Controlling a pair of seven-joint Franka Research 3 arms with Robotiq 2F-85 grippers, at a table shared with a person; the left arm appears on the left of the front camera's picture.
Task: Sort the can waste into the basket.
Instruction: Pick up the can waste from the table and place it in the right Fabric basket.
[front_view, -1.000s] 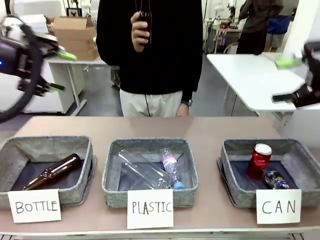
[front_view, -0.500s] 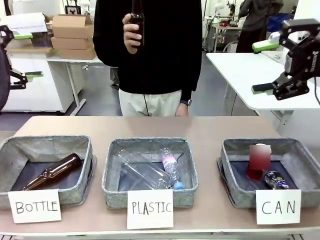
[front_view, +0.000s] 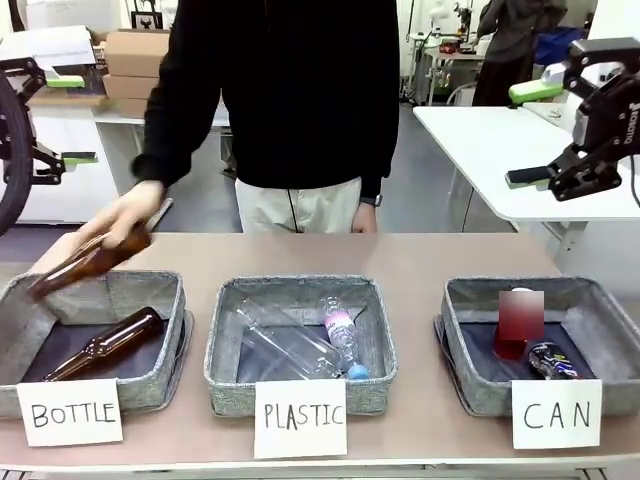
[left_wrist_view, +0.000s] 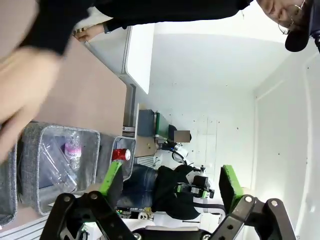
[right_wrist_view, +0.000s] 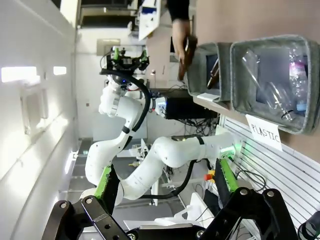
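Note:
The red can (front_view: 510, 347) stands upright in the grey "CAN" basket (front_view: 483, 393) at the table's right, partly behind a blurred patch. The dark blue can (front_view: 553, 360) lies beside it in the same basket. My right gripper (front_view: 530, 135) hangs open and empty high above and behind that basket. At the far left edge my left gripper (front_view: 65, 120) is also open and empty, high over the table. In the left wrist view the red can (left_wrist_view: 121, 154) shows in its basket (left_wrist_view: 106, 150) far off, just beyond the tip of the open left gripper's left finger. The right gripper (right_wrist_view: 166, 179) shows open in its wrist view.
A person's hand (front_view: 125, 212) holds a brown bottle (front_view: 85, 265) tilted over the "BOTTLE" basket (front_view: 150, 385), where another brown bottle (front_view: 105, 343) lies. The "PLASTIC" basket (front_view: 225, 385) in the middle holds clear plastic bottles (front_view: 300, 345). The person stands at the far edge.
The person's hand has brought the brown bottle down from chest height to the BOTTLE basket. Both arms have drawn back and up; the cans have not moved.

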